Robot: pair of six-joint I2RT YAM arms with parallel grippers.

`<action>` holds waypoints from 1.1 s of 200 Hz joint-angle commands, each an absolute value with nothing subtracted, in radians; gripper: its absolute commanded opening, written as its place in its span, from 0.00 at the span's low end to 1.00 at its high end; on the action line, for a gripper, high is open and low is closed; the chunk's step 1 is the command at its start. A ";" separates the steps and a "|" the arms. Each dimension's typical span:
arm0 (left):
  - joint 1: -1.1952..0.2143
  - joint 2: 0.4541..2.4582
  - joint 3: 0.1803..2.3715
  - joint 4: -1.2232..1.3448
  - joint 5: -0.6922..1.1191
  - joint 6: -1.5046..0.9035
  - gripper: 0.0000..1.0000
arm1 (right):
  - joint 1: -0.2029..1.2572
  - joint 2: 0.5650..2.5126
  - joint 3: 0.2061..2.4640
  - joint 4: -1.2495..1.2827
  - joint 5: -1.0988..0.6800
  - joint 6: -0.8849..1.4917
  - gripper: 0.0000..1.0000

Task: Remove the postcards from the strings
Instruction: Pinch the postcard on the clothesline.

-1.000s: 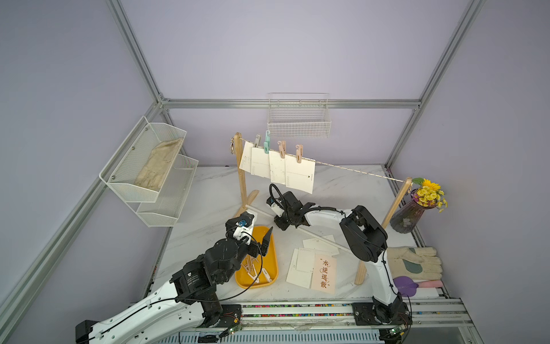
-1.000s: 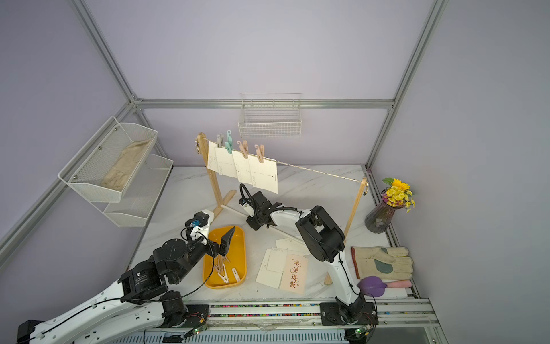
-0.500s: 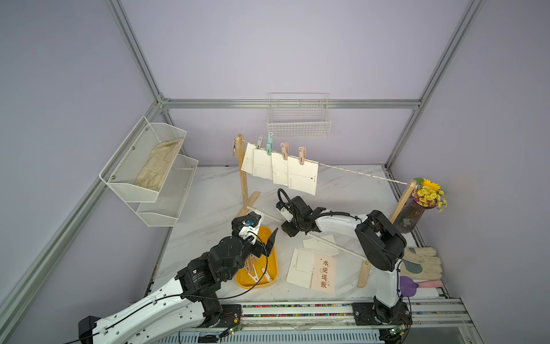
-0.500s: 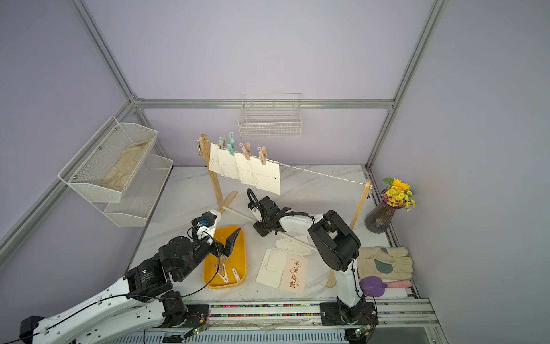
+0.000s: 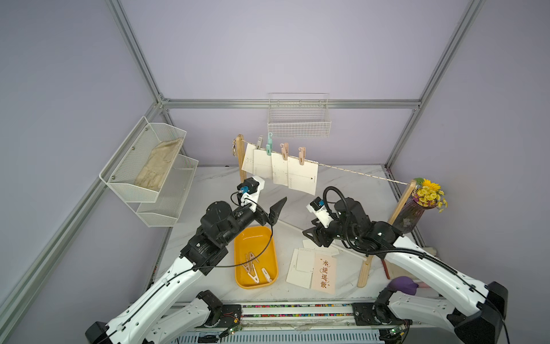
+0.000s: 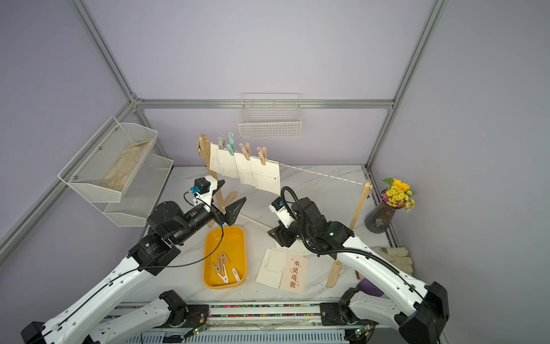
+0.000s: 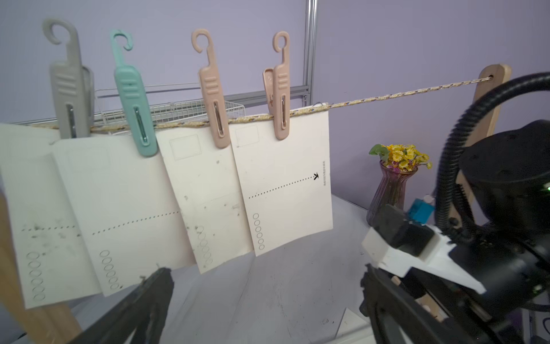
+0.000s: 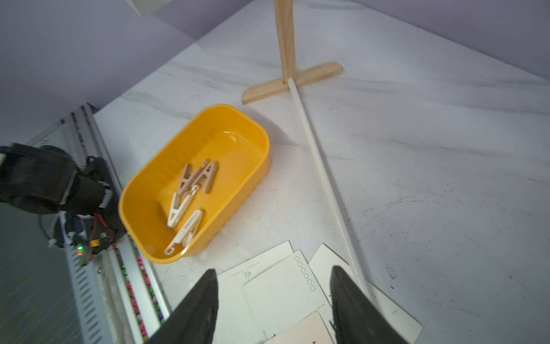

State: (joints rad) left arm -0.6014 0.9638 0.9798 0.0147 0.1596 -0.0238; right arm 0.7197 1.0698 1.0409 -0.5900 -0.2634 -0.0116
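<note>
Several cream postcards [image 5: 302,178] [image 7: 285,184] hang side by side from the string [image 5: 357,172] [image 7: 401,92], each under a grey, teal or pink peg [image 7: 281,92]. My left gripper [image 5: 276,211] [image 7: 268,283] is open, raised just below and in front of the hanging cards, with nothing between its fingers. More postcards lie in a loose pile [image 5: 305,262] [image 8: 282,292] on the table, one with big Chinese characters [image 5: 324,274]. The right gripper [image 5: 311,236] [image 8: 273,286] hovers open and unloaded over that pile.
A yellow tray [image 5: 253,241] [image 8: 238,140] holding several pegs sits left of the pile. Two wooden posts [image 5: 239,158] [image 5: 400,205] carry the string, joined by a white rod [image 8: 321,172]. A flower vase [image 5: 413,213], a glove [image 6: 393,256] and wire shelves [image 5: 148,166] stand around.
The right gripper went from shut to open and drew back from under the hanging cards to above the pile. The left gripper rose from the tray toward the cards.
</note>
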 commanded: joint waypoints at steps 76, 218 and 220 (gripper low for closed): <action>-0.470 1.248 1.138 0.270 0.554 -0.106 1.00 | 0.721 1.045 1.434 -0.384 -0.243 0.110 0.72; -0.457 1.347 1.164 0.361 0.659 -0.170 0.95 | 0.651 1.339 1.736 -0.399 0.026 0.223 0.82; -0.457 1.348 1.165 0.362 0.660 -0.171 0.94 | 0.648 1.340 1.737 -0.400 0.019 0.224 0.82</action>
